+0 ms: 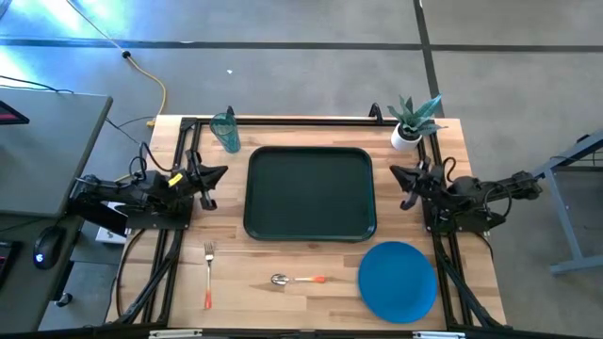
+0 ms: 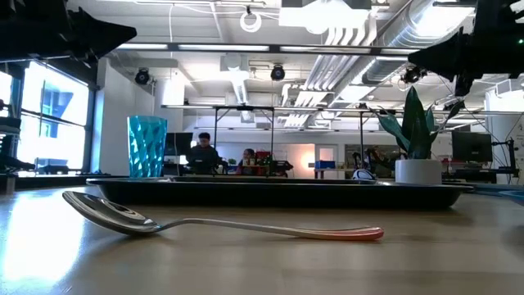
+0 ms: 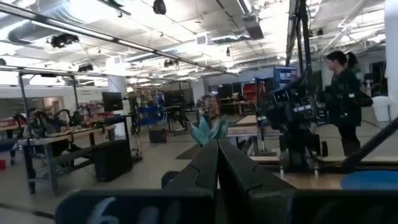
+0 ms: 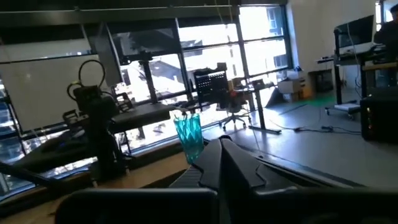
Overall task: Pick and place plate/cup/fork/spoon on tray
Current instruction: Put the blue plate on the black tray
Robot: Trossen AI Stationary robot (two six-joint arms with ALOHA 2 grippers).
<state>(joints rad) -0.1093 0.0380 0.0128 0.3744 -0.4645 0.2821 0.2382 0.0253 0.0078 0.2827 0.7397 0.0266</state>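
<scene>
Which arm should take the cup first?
Left, probably. The cup stands at the table's far-left corner, just beyond the left hand, outside the tray. The right hand waits across the tray, beside the potted plant. Both hands are shut.

You see a dark green tray (image 1: 310,193), a solid blue plate (image 1: 397,281), a faceted teal cup (image 1: 225,132), and orange handles on the spoon (image 1: 297,280) and, seemingly, the fork (image 1: 208,274).

Two dark arms, black cables
</scene>
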